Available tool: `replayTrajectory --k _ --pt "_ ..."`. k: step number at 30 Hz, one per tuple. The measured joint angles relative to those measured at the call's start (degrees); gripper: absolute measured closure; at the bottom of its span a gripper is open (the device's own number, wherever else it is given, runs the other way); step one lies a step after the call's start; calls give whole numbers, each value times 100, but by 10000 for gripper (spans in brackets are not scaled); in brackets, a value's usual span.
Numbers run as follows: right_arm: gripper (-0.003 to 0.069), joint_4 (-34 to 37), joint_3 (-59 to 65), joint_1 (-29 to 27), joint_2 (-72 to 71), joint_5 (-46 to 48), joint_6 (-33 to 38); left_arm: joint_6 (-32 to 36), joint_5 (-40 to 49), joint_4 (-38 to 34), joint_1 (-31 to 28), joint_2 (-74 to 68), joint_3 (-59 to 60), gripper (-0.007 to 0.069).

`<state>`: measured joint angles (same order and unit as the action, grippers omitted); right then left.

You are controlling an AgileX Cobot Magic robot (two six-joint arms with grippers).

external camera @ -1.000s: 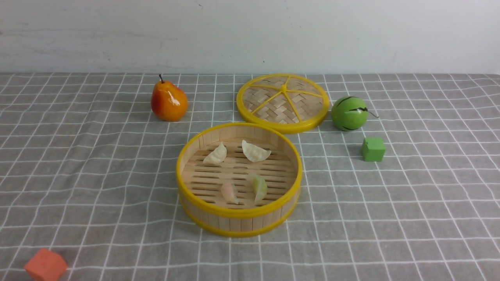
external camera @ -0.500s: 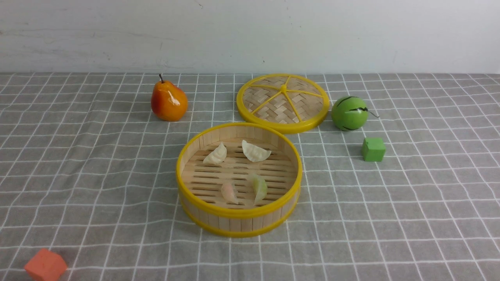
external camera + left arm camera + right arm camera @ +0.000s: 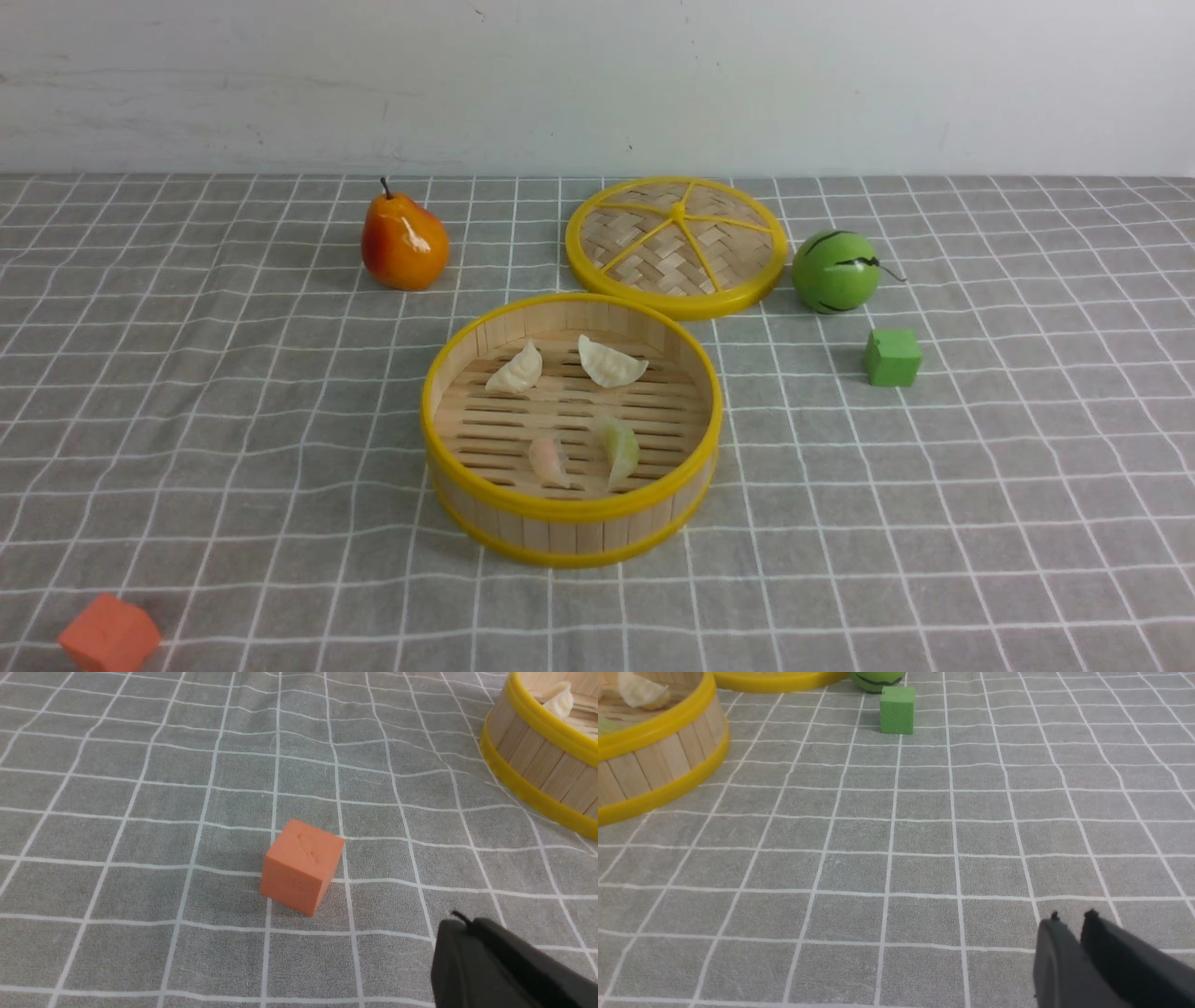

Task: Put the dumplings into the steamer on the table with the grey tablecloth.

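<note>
The steamer [image 3: 569,509] stands in the middle of the table on the grey tablecloth [image 3: 233,420]. On its slatted floor lie two whitish dumplings [image 3: 515,370] [image 3: 610,363], a pinkish one [image 3: 548,459] and a yellow-green one [image 3: 620,450]. Neither gripper shows in the front view. In the left wrist view my left gripper [image 3: 460,921] is shut and empty, over the cloth beside an orange cube [image 3: 302,865], with the steamer [image 3: 537,760] further off. My right gripper [image 3: 1071,919] hovers over bare cloth with its tips slightly parted, holding nothing, well away from the steamer [image 3: 658,760].
A flat woven lid [image 3: 677,245] lies behind the steamer. A pear [image 3: 403,243] stands at the back left, a green striped ball [image 3: 836,272] and a green cube [image 3: 892,357] at the right. The orange cube [image 3: 109,635] sits at the near left corner.
</note>
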<state>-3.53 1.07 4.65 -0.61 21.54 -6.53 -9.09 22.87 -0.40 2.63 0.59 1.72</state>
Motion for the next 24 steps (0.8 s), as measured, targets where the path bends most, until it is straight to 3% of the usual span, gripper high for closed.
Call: replayTrajectory --k 24 --pt "554 0 0 0 0 0 0 0 0 0 0 0 0 634"
